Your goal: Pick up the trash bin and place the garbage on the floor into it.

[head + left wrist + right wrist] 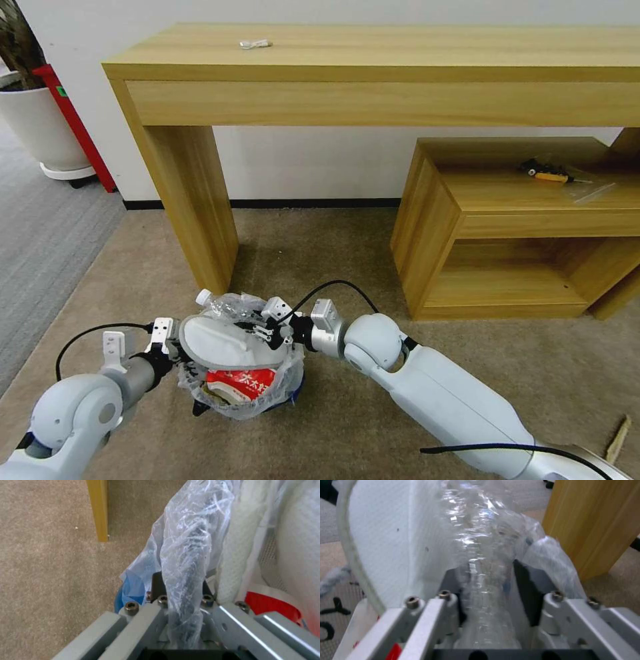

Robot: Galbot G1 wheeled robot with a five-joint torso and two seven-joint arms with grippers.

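**Left gripper clamped on the bin rim, bin stuffed full**

Lower left of the head view: the left gripper [175, 352] comes in from the left and sits right on the left rim of the trash bin [243, 400]; in the left wrist view its fingers [160, 586] are closed down on the bag-covered rim [186, 555], one finger either side of the wall, so it's got a real pinch on it, nearly shut.

The bin itself is low and just left of centre in the head view, over the beige floor [320, 253], in front of the leg of the wooden desk [193, 200]; can't tell whether its bottom touches the carpet. It's packed: a white slipper [227, 343] lies across the top, a clear bottle [223, 305] pokes out at the back, a red cup [240, 385] shows at the front.

Right of that, the right gripper [279, 331] is over the bin, at the end of the clear bottle; right wrist view shows its black pads [525, 592] either side of the bottle, only a narrow gap between them.

Bottom right corner of the head view: a wooden stick [618, 438] lies on the carpet, well apart from the bin.
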